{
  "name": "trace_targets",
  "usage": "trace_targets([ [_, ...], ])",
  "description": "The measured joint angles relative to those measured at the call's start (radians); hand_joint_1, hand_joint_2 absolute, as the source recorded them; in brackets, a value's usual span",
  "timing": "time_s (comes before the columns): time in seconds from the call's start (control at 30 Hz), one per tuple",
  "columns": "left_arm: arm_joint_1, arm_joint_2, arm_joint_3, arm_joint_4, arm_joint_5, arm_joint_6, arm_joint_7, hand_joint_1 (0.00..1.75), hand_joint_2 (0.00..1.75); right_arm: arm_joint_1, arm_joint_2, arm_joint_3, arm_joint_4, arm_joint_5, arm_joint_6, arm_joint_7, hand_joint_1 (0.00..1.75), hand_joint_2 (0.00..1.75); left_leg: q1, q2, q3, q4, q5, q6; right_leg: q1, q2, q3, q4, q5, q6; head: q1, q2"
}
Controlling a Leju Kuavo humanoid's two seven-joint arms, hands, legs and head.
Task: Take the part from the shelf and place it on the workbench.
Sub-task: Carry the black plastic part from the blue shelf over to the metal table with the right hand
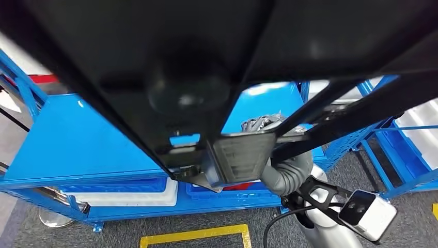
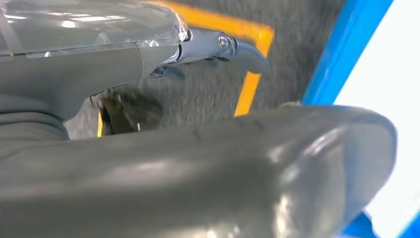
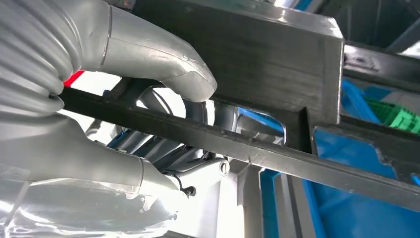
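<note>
Fingers (image 3: 163,74) of your right hand (image 3: 99,99) wrap a bar of the black part (image 3: 257,54), holding it above the blue shelf (image 1: 77,139). Your left hand (image 2: 198,168) is blurred; its fingers are open.

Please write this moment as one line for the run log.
stage: carrying | part: large black frame, lifted close to head camera | right hand: grips a bar of it | left hand: open | below: blue shelf

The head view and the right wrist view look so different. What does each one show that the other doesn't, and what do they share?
Only the head view shows the yellow floor marking, the grey carpet and the white bin under the shelf top. Only the right wrist view shows the right hand close up, its fingers wrapped around a bar of the frame, and something green. Both show the black frame part and the blue shelf.
</note>
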Motion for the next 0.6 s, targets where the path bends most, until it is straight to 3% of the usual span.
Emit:
trace_targets([
  [0.03,0.001,0.0,0.002,0.0,0.0,0.002,0.003,0.0,0.0,0.002,-0.005,0.002,0.002,0.0,0.0,-0.005,1.73,1.75,0.002,0.001,-0.004,-0.007,0.015,0.005,-0.001,0.001,-0.003,0.001,-0.006,0.005,0.0,0.0],
  [0.07,0.001,0.0,0.003,0.0,0.0,0.003,0.006,0.0,0.0,0.004,-0.011,0.004,0.003,0.0,-0.001,-0.011,1.73,1.75,0.004,0.002,-0.011,-0.015,0.031,0.01,-0.001,0.003,-0.01,0.016,-0.031,0.009,0.001,0.0],
  [0.17,0.001,-0.001,0.006,0.0,-0.001,0.004,0.009,0.0,0.0,0.015,-0.03,0.008,0.006,0.0,0.002,-0.027,1.73,1.75,0.008,0.005,-0.049,-0.02,0.071,0.015,-0.006,0.007,-0.053,0.172,-0.179,0.024,0.001,0.0],
  [0.2,0.002,-0.001,0.006,0.0,-0.002,0.004,0.009,0.0,0.0,0.02,-0.035,0.01,0.008,0.001,0.003,-0.03,1.73,1.75,0.008,0.005,-0.064,-0.019,0.082,0.013,-0.009,0.007,-0.062,0.231,-0.207,0.029,0.001,0.0],
  [0.23,0.003,-0.002,0.007,0.0,-0.003,0.004,0.009,0.0,0.0,0.024,-0.04,0.011,0.009,0.001,0.004,-0.032,1.73,1.75,0.009,0.005,-0.081,-0.016,0.092,0.011,-0.013,0.007,-0.059,0.268,-0.209,0.034,0.001,0.0],
  [0.27,0.003,-0.003,0.007,0.0,-0.004,0.004,0.01,0.0,0.0,0.026,-0.044,0.013,0.01,0.001,0.004,-0.035,1.73,1.75,0.011,0.006,-0.097,-0.011,0.101,0.006,-0.017,0.007,-0.04,0.272,-0.192,0.039,0.001,0.0],
  [0.33,0.003,-0.004,0.008,0.0,-0.006,0.005,0.01,0.0,0.0,0.028,-0.049,0.015,0.01,0.004,0.003,-0.037,1.73,1.75,0.017,0.006,-0.13,0.007,0.113,-0.004,-0.026,0.007,0.047,0.184,-0.154,0.049,0.001,0.0],
  [0.4,0.003,-0.003,0.01,-0.001,-0.008,0.006,0.009,0.0,0.0,0.03,-0.05,0.017,0.009,0.024,-0.001,-0.039,1.73,1.75,0.019,0.001,-0.158,0.03,0.117,-0.018,-0.028,0.013,0.135,0.064,-0.163,0.048,0.0,0.0],
  [0.43,0.003,-0.003,0.01,-0.001,-0.008,0.007,0.008,0.0,0.0,0.032,-0.052,0.018,0.009,0.042,-0.006,-0.04,1.73,1.75,0.018,-0.002,-0.166,0.037,0.12,-0.025,-0.026,0.016,0.156,0.03,-0.176,0.04,-0.001,0.0],
  [0.53,0.006,-0.003,0.015,-0.001,-0.01,0.006,0.003,0.0,0.0,0.041,-0.056,0.021,0.008,0.09,-0.017,-0.051,1.73,1.75,0.023,-0.012,-0.179,0.042,0.127,-0.047,-0.02,0.01,0.148,0.017,-0.171,0.005,-0.002,0.0],
  [0.6,0.01,-0.004,0.017,-0.001,-0.014,0.005,0.001,0.0,0.0,0.044,-0.057,0.022,0.005,0.109,-0.023,-0.062,1.73,1.75,0.028,-0.013,-0.205,0.096,0.076,-0.056,-0.019,0.001,0.135,0.013,-0.155,-0.013,-0.002,0.0],
])
